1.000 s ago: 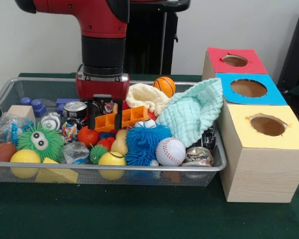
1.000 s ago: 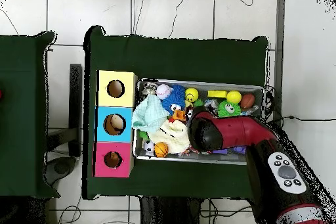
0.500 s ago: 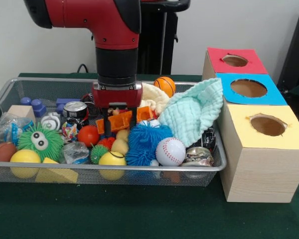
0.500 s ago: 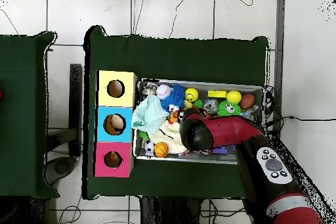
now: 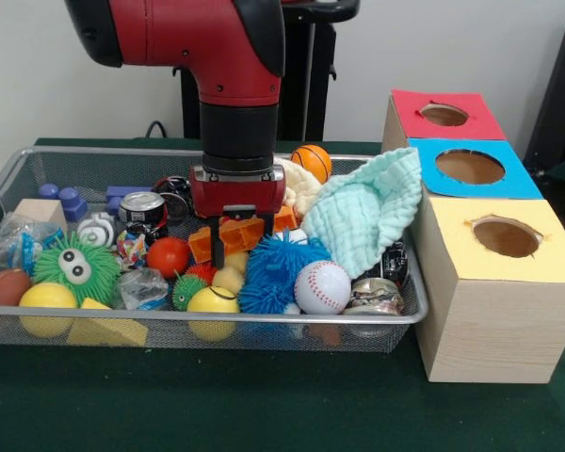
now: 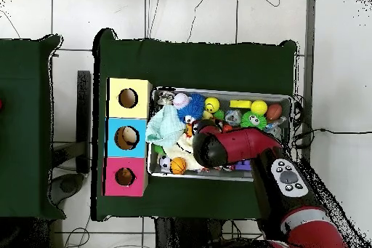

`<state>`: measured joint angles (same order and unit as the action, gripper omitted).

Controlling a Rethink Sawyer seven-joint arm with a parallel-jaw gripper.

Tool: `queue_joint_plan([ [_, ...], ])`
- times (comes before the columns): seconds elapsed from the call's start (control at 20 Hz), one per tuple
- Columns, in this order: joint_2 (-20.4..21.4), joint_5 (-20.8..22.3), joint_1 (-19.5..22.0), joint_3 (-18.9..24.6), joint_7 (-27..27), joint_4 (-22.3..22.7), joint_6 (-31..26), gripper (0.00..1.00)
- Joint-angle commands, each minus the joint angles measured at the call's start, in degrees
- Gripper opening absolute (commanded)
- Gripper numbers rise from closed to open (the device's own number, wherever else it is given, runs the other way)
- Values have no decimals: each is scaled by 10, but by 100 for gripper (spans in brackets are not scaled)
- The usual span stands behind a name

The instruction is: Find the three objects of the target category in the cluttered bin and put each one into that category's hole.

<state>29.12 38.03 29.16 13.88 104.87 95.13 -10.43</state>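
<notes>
Dozens of small toys crowd the wire bin (image 5: 9, 184), which fills the left and middle of the front view. At its left end lie a brown ball (image 5: 2, 285), a yellow ball (image 5: 45, 298) and a green fuzzy toy with eyes (image 5: 74, 267), with blue blocks (image 5: 66, 201) behind them toward the upper left. A small tin can (image 5: 141, 206) stands further in, and a red ball (image 5: 168, 255) sits just beside a second yellow ball (image 5: 212, 301) at the lower edge.

Above the bin's middle hangs the gripper (image 5: 241, 237), its two dark fingers (image 5: 217, 248) open at an orange block piece (image 5: 238, 233), which still lies in the pile. Judging from the task, it is to be gripped so that it can travel over the clutter toward the boxes; which hole it belongs to I cannot tell.

Right of the gripper lie a blue spiky ball (image 5: 276, 266), a baseball (image 5: 322, 286) and a mint green cloth (image 5: 369, 217), which drapes over the bin's right end and hides whatever sits beneath it. A small basketball (image 5: 311, 161) rests at the back.

Outside the bin, at the right of the frame, stands a row of three boxes: yellow-topped box (image 5: 537, 226) nearest the lower right, blue-topped box (image 5: 523, 181) behind it, red-topped box (image 5: 480, 121) furthest up. The overhead view shows something pale inside the blue hole (image 6: 128, 137).
</notes>
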Motion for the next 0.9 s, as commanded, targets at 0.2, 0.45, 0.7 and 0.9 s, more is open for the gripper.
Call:
queue_joint_plan([
  [0.2, -62, 56, -29, -33, 26, -54, 86, 100],
  [0.45, -64, 60, -23, -28, 9, -67, 74, 100],
  [0.7, -67, 62, -20, -28, -1, -76, 58, 100],
  [0.9, -44, 59, -9, -24, -27, -67, 15, 100],
])
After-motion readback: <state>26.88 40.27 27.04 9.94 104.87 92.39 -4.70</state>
